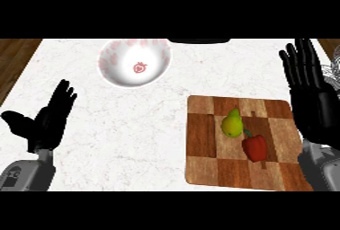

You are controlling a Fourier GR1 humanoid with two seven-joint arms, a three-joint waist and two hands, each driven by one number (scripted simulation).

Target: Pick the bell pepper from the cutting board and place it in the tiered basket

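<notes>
since the red bell pepper (256, 148) is lying on the cutting board (206, 134) with nothing touching it, the task is sitting at its very start: by my judgement the pick, the carry and the placing are all waiting to be done

the right robot hand (312, 103) is hovering open, fingers straight, over the board's right edge, and the pepper is lying just to its left, level with the wrist and apart from it. the left robot hand (50, 119) is resting open, fingers up, well away across the desk (133, 134)

the pepper is looking smooth, glossy and lobed, with a short dark green stem pointing toward a yellow-green pear (232, 123) lying just beyond it; whether stem and pear are touching i cannot tell. the board is showing a flat checker of light and dark brown wood with rounded corners. the desk is showing white marble with faint grey veins. a round white bowl (116, 67), blotched pink and carrying a strawberry print inside, is sitting ahead of the left robot hand's fingertips

thin pale wires (330, 72) are peeking out just right of the right robot hand; they may be belonging to the tiered basket, though too little is showing to be sure
</notes>
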